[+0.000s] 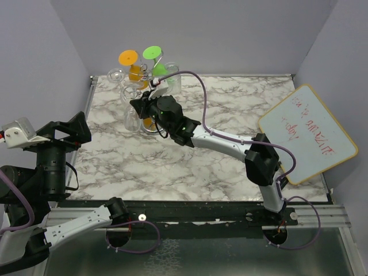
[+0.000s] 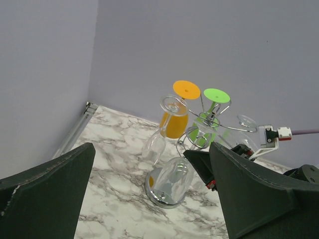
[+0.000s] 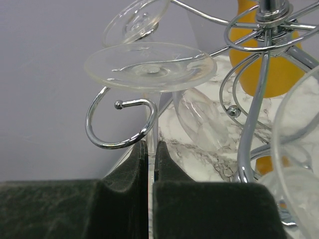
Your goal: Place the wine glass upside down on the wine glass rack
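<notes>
A clear wine glass (image 3: 149,67) hangs foot-up with its stem between the fingers of my right gripper (image 3: 151,147), which is shut on it. Its foot sits just above a curled arm (image 3: 107,142) of the silver wine glass rack (image 3: 247,144), with the stem at the loop's right edge. I cannot tell whether the foot rests on the wire. From the left wrist view its bowl (image 2: 174,175) hangs over the rack's round base (image 2: 158,198). In the top view my right gripper (image 1: 144,106) reaches the rack (image 1: 150,73). My left gripper (image 1: 79,131) stays open and empty at the left.
An orange glass (image 1: 135,70), a green glass (image 1: 155,57) and another clear glass (image 3: 199,122) hang upside down on the rack. A whiteboard (image 1: 307,132) leans at the table's right edge. Purple walls close in behind and beside the rack.
</notes>
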